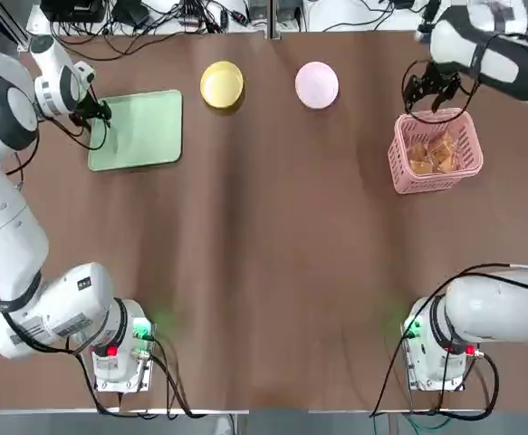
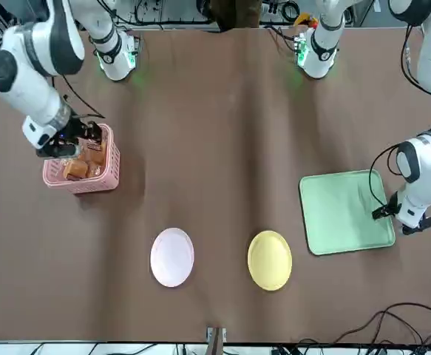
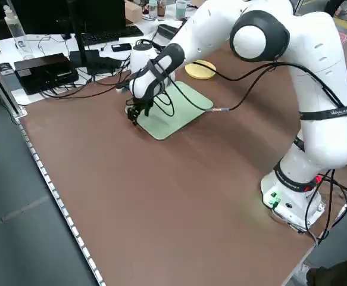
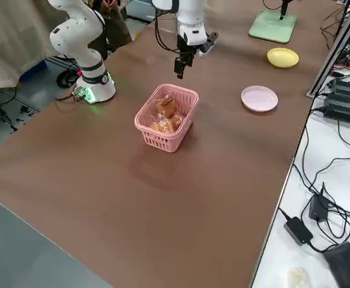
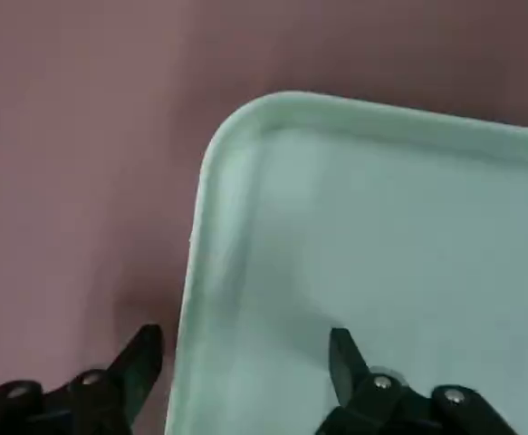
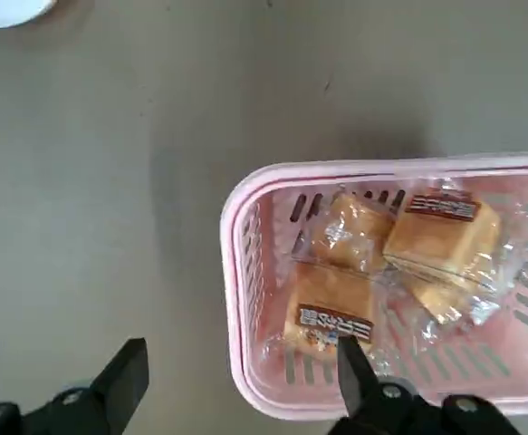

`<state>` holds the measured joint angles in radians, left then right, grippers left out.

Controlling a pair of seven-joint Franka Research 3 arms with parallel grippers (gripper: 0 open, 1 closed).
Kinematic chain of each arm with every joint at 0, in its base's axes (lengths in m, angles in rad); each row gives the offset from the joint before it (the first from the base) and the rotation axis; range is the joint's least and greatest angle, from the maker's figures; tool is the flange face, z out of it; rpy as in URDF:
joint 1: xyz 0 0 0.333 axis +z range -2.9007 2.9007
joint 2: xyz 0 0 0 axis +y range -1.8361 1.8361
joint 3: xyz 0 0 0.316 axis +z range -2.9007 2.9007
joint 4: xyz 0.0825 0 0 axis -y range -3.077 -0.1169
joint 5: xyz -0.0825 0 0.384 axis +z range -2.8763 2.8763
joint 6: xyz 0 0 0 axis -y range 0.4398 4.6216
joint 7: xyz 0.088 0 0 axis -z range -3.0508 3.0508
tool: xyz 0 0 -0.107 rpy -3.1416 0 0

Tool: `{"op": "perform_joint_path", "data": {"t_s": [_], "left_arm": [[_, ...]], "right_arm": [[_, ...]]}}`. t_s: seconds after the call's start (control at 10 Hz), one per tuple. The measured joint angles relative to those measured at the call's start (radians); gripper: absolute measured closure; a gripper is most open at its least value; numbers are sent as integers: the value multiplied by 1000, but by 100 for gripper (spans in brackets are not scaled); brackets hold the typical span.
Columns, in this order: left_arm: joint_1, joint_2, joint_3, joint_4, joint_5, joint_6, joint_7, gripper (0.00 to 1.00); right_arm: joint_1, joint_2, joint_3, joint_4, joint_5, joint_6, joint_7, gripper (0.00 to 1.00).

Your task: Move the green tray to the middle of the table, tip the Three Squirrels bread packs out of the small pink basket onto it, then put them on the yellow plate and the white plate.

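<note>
The left gripper is straddling the green tray's rim, fingers spread; the right gripper, spread, is hovering above the pink basket holding bread packs.

A brown-covered table stands on a grey floor. Along one table edge runs a white desk with cables and black boxes; a beige curtain hangs near the opposite edge.
</note>
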<state>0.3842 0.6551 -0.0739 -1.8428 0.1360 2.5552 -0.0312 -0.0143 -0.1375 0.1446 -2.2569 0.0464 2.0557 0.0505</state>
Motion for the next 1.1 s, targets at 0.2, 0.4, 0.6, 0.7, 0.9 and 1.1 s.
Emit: {"op": "perform_joint_path", "data": {"t_s": [0.2,0.4,0.6,0.7,0.9,1.1], "left_arm": [[3,-4,-1,0,0,0,11,36],[16,-11,3,0,4,-1,27,66],[28,-14,3,0,6,-1,39,88],[29,-18,0,-6,6,-1,58,91],[29,-24,0,-18,6,8,90,91],[33,-53,-1,-65,6,9,151,91]], "right_arm": [[19,1,0,-66,0,116,0,7],[28,12,1,-129,0,200,0,7],[38,33,1,-154,0,226,0,7],[38,50,1,-157,0,240,0,7],[38,90,0,-166,0,273,0,7],[44,123,1,-181,0,325,-1,7]]}}
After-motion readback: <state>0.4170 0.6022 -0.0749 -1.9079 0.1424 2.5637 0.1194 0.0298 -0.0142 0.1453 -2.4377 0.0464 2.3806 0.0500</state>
